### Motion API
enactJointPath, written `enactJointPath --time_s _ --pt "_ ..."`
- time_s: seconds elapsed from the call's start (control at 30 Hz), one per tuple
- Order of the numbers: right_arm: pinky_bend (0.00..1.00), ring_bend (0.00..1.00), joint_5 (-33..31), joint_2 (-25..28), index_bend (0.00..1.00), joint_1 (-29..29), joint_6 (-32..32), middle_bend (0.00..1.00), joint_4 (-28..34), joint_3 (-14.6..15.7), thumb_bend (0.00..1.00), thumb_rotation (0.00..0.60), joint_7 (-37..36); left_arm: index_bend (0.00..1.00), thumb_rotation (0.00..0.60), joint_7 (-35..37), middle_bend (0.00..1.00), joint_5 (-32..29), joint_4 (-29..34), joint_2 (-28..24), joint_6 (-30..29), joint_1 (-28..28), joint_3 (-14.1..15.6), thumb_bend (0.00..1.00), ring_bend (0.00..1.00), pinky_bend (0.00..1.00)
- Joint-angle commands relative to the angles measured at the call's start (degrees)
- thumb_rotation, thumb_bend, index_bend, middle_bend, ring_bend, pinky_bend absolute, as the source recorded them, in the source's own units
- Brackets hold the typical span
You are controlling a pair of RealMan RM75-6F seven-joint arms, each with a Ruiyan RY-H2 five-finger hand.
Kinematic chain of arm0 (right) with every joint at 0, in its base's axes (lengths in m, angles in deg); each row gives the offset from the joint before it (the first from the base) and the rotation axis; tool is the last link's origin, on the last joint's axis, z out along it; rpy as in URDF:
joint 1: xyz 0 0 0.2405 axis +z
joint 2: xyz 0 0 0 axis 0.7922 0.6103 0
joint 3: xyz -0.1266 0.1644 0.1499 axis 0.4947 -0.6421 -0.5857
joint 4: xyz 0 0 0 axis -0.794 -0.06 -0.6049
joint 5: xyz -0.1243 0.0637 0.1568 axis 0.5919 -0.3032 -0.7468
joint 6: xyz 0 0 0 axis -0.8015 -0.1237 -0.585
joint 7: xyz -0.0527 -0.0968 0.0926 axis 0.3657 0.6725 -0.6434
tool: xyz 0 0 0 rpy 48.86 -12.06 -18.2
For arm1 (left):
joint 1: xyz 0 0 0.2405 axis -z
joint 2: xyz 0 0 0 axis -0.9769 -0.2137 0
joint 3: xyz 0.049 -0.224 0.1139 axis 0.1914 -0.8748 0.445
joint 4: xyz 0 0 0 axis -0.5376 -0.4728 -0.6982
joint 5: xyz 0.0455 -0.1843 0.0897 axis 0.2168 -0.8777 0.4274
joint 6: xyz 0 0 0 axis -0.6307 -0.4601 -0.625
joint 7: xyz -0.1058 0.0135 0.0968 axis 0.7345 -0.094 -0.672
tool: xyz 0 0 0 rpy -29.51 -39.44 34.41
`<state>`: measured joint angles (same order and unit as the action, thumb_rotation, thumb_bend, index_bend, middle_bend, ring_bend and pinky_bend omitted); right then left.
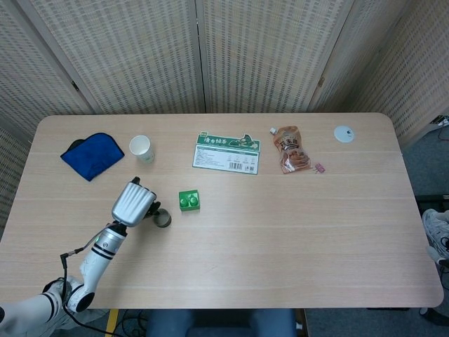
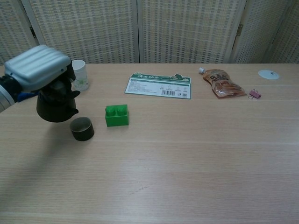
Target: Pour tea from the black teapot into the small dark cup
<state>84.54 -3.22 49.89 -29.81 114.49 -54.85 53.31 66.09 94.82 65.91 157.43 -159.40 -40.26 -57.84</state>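
Note:
My left hand [image 2: 39, 69] grips the black teapot [image 2: 56, 106] from above and holds it off the table, just left of and above the small dark cup [image 2: 81, 128]. The pot's spout points right toward the cup. In the head view the left hand [image 1: 132, 203] covers most of the teapot [image 1: 149, 213], and the cup [image 1: 163, 220] shows right beside it. The cup stands upright and looks empty. My right hand appears in neither view.
A green block [image 2: 117, 115] sits just right of the cup. A white paper cup [image 2: 77, 74] stands behind the teapot. A green-and-white card [image 2: 159, 86], a brown snack pouch [image 2: 223, 83], a blue cloth [image 1: 92, 154] and a white disc [image 2: 268, 74] lie further back.

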Motion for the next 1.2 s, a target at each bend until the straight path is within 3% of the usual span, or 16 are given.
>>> enactJointPath --time_s 0.03,1.2 --pt "0.26 0.24 -0.05 -0.04 0.34 0.03 0.09 0.30 -0.08 -0.01 0.08 0.600 -0.04 1.00 0.520 -0.70 1.00 0.73 -1.00 0.48 -0.63 0.15 0.27 0.37 1.00 0.53" --pt "0.26 0.24 -0.24 -0.06 0.34 0.19 0.52 0.30 -0.21 -0.13 0.08 0.600 -0.09 1.00 0.520 -2.49 1.00 5.30 -7.79 2.81 -3.96 0.70 2.36 0.37 1.00 0.53"
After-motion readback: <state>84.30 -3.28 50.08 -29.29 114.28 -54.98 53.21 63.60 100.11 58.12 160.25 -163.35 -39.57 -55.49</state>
